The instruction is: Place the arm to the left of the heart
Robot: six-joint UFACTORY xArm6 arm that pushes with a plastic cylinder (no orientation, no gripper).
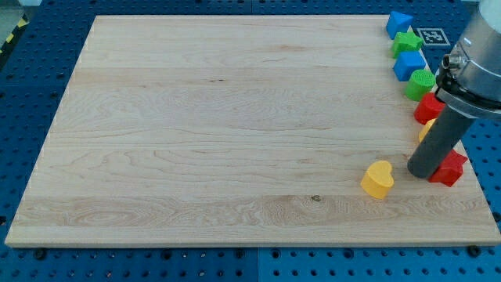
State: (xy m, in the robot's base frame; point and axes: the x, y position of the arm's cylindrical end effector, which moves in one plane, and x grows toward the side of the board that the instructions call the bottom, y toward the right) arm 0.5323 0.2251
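A yellow heart block (377,178) lies on the wooden board (235,125) near the view's lower right. My tip (425,172) is the lower end of a dark rod that comes down from the view's right. It stands to the right of the heart, a short gap away, and touches or hides part of a red star block (451,168).
Along the board's right edge, from the top down: a blue block (398,23), a green star (407,42), a blue block (408,65), a green block (421,82), a red block (428,107), and a yellow block (425,130) mostly hidden by the rod.
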